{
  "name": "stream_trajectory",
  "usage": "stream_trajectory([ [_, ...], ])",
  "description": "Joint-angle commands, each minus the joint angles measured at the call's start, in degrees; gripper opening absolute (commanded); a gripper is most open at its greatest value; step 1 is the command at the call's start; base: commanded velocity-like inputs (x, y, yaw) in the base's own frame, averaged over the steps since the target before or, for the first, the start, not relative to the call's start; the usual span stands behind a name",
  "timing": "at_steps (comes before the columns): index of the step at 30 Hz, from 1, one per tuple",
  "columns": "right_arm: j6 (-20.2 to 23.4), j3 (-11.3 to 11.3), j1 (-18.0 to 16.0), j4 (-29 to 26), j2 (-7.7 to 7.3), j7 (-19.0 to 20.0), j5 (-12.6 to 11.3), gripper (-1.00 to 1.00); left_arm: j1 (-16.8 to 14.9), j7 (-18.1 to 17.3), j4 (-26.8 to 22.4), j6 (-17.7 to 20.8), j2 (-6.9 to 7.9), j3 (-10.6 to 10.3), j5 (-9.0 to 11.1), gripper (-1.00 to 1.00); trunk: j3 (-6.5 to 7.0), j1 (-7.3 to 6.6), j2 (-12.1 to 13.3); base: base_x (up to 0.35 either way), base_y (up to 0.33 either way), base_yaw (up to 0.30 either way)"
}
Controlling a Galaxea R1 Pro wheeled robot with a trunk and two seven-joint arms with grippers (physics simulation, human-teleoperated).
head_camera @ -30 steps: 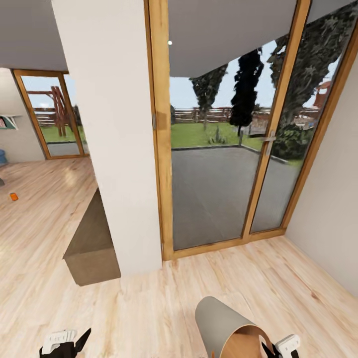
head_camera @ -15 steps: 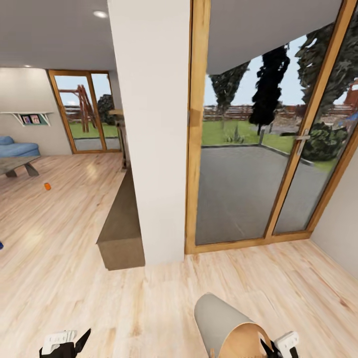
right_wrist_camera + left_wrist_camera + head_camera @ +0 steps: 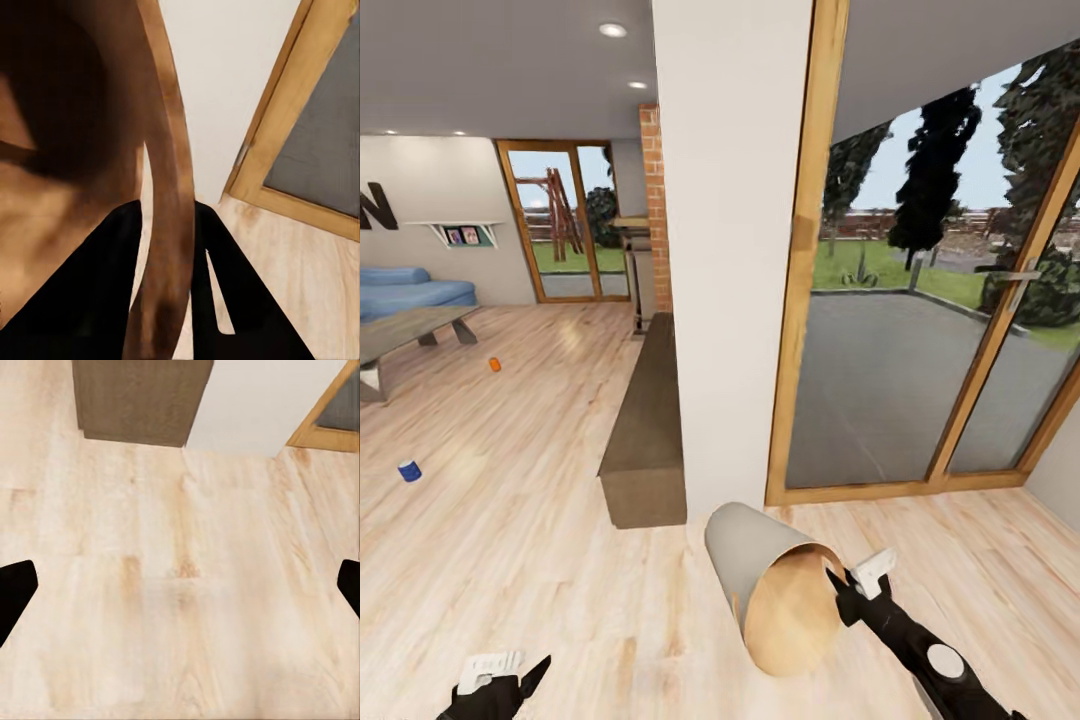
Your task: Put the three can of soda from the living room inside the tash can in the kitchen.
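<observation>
My right gripper [image 3: 842, 588] is shut on the rim of the tash can [image 3: 743, 556], a pale grey bin held tilted above the floor with its coppery inside facing me. In the right wrist view the brown rim [image 3: 169, 187] runs between the two black fingers [image 3: 97, 285]. An orange can of soda [image 3: 494, 365] and a dark blue can of soda [image 3: 409, 470] stand on the wood floor far to the left. My left gripper [image 3: 510, 673] hangs open and holds nothing, low at the left; its fingertips [image 3: 15, 585] sit far apart over bare planks.
A white pillar [image 3: 735, 250] with a low brown ledge [image 3: 645, 430] stands straight ahead. Glass doors in wood frames [image 3: 900, 370] fill the right. A blue sofa [image 3: 410, 290] and a low table [image 3: 405, 335] lie to the far left, and a brick column stands just left of the pillar.
The camera has turned left, bringing the sofa, table and blue can into view. My right arm has lifted the bin higher and further forward.
</observation>
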Motion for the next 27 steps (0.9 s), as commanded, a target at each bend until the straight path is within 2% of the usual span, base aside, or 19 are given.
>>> stream_trajectory([
  [1, 0.50, -0.12, 0.83, -1.52, -0.11, 0.52, 0.17, -1.00, -0.12, -0.05, -1.33, 1.03, -0.03, -0.10, -0.79, 1.00, -0.01, 0.00, 0.00, -0.008, 0.251, 0.080],
  [2, 0.98, -0.18, 2.62, -4.20, -0.30, 0.77, 0.50, -1.00, -0.30, -0.12, -3.89, 2.94, -0.12, -0.59, -2.67, 1.00, -0.02, 0.00, 0.00, -0.005, 0.251, 0.055],
  [5, 1.34, -0.28, 5.19, -6.94, -0.60, 1.06, 0.69, -1.00, -0.46, -0.44, -6.96, 5.26, -0.22, -2.44, -5.87, 1.00, -0.03, 0.00, 0.00, -0.003, 0.250, 0.036],
  [6, 1.45, -0.34, 6.48, -7.88, -1.25, 1.60, 0.59, -1.00, -0.52, -0.85, -8.24, 6.27, -0.26, -4.53, -7.52, 1.00, -0.03, 0.00, 0.00, -0.002, 0.246, 0.018],
  [7, 1.52, -0.40, 7.61, -8.46, -2.86, 2.91, 0.33, -1.00, -0.54, -1.30, -9.33, 7.03, -0.24, -8.51, -9.04, 1.00, -0.03, 0.00, 0.00, -0.001, 0.227, 0.009],
  [8, 1.54, -0.40, 8.06, -8.58, -3.79, 3.85, 0.20, -1.00, -0.54, -1.49, -9.52, 7.06, -0.21, -11.02, -9.66, 1.00, -0.03, 0.00, 0.00, -0.001, 0.218, 0.006],
  [11, 1.56, -0.40, 8.67, -8.04, -4.76, 5.10, 0.05, -1.00, -0.49, -1.73, -8.65, 6.15, -0.20, -14.57, -10.47, 1.00, -0.03, 0.00, 0.00, 0.000, 0.209, 0.003],
  [16, 1.50, -0.67, 8.92, -5.86, -5.07, 5.46, -0.03, -1.00, -0.41, -2.49, -7.58, 3.11, -0.12, -16.04, -10.80, 1.00, -0.06, 0.00, 0.00, 0.000, 0.198, 0.045],
  [18, 1.17, -2.52, 8.96, -4.06, -4.90, 5.47, -0.03, -1.00, -0.44, -3.72, -7.33, 2.49, -0.14, -16.24, -10.89, 1.00, -0.09, 0.00, 0.00, 0.000, 0.178, 0.039],
  [21, 0.37, -3.53, 8.99, -2.58, -4.81, 5.45, -0.03, -1.00, -0.45, -4.22, -6.60, 2.26, -0.14, -16.34, -10.94, 1.00, -0.10, 0.00, 0.00, 0.000, 0.160, 0.013],
  [27, -0.08, -3.87, 9.02, -1.85, -4.65, 5.41, -0.02, -1.00, -0.45, -4.44, -4.35, 1.77, -0.15, -16.41, -10.93, 1.00, -0.22, 0.00, 0.00, 0.000, 0.129, 0.034],
])
